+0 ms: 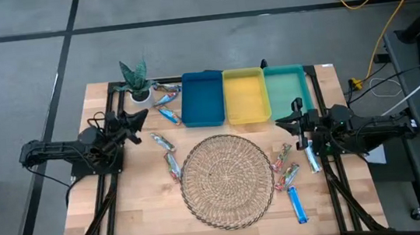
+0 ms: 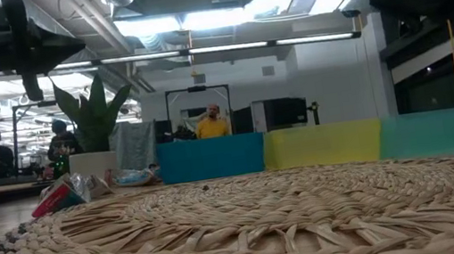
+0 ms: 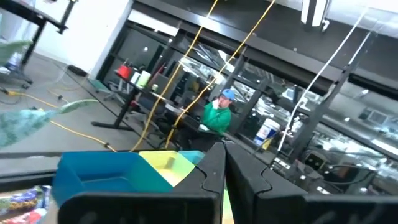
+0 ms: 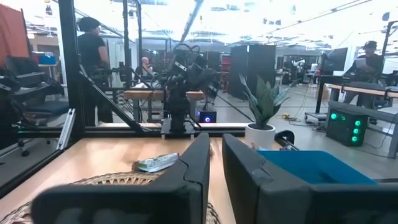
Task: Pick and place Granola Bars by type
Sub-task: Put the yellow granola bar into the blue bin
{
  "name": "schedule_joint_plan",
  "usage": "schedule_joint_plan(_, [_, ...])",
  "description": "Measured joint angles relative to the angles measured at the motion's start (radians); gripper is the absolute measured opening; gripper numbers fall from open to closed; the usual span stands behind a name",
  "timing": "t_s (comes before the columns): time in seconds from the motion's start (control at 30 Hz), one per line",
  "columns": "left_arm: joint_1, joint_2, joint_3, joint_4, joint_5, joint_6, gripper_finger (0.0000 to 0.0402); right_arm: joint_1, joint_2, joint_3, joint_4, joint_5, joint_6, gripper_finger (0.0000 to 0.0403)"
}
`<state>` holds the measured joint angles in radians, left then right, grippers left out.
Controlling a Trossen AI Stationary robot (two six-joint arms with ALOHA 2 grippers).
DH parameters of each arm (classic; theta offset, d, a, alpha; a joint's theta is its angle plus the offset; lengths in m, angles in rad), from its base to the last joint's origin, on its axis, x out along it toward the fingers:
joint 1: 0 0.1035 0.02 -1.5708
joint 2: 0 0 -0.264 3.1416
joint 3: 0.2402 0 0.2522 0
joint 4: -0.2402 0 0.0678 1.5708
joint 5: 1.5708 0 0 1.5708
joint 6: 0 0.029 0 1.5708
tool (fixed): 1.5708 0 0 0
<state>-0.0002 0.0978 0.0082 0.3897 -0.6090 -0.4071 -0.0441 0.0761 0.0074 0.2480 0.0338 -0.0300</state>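
Several granola bars lie flat on the wooden table. Three partly blue ones [image 1: 164, 87] sit by the potted plant. Two red-green bars [image 1: 168, 155] lie left of the wicker mat [image 1: 227, 180]. On the mat's right are red-green bars [image 1: 284, 164], a blue bar [image 1: 297, 204] and a silver-white bar [image 1: 310, 158]. My left gripper [image 1: 139, 125] hovers left of the blue tray, its fingers together [image 3: 225, 168]. My right gripper [image 1: 288, 121] hovers beside the teal tray, above the right-hand bars, its fingers almost together [image 4: 216, 162]. Neither holds anything.
A blue tray [image 1: 202, 99], a yellow tray [image 1: 245, 96] and a teal tray [image 1: 287, 87] stand side by side at the far edge. A potted plant [image 1: 136, 80] stands at the far left. The mat fills the table's middle. People sit in the room beyond.
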Motion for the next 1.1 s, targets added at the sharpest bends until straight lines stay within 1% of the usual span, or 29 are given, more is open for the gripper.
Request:
schedule_joint_plan(0.17, [0.0,0.0,0.0,-0.004,-0.022,-0.002,0.0004,0.0,0.0,0.0,0.009,0.026,0.003,0.0049])
schedule_joint_plan(0.37, [0.0,0.0,0.0,-0.015,0.004,0.023,0.0004,0.0,0.0,0.0,0.037,0.029,0.018,0.0049])
schedule_joint_plan(0.43, [0.0,0.0,0.0,-0.025,0.002,0.003,0.0004,0.0,0.0,0.0,0.042,0.029,0.034,0.0049])
schedule_joint_plan(0.53, [0.0,0.0,0.0,-0.032,0.029,-0.011,0.0004,0.0,0.0,0.0,0.042,0.029,0.082,0.0048])
schedule_joint_plan(0.6, [0.0,0.0,0.0,-0.035,0.036,0.04,0.0004,0.0,0.0,0.0,0.042,0.029,0.106,0.0048])
schedule_joint_plan(0.7, [0.002,0.0,0.0,-0.043,-0.016,0.124,0.0004,0.0,0.0,0.0,0.042,0.029,0.107,0.0048])
schedule_joint_plan(0.8, [0.002,0.0,0.0,-0.067,-0.016,0.174,0.0004,0.0,0.0,0.0,0.042,0.029,0.104,0.0048])
schedule_joint_plan(0.93, [0.002,0.0,0.0,-0.105,-0.008,0.183,0.0004,0.0,0.0,0.0,0.044,0.066,0.106,0.0048])
schedule_joint_plan(1.1, [0.002,0.0,0.002,-0.104,0.056,0.185,0.0004,0.0,0.0,0.0,0.104,0.078,0.104,0.0048])
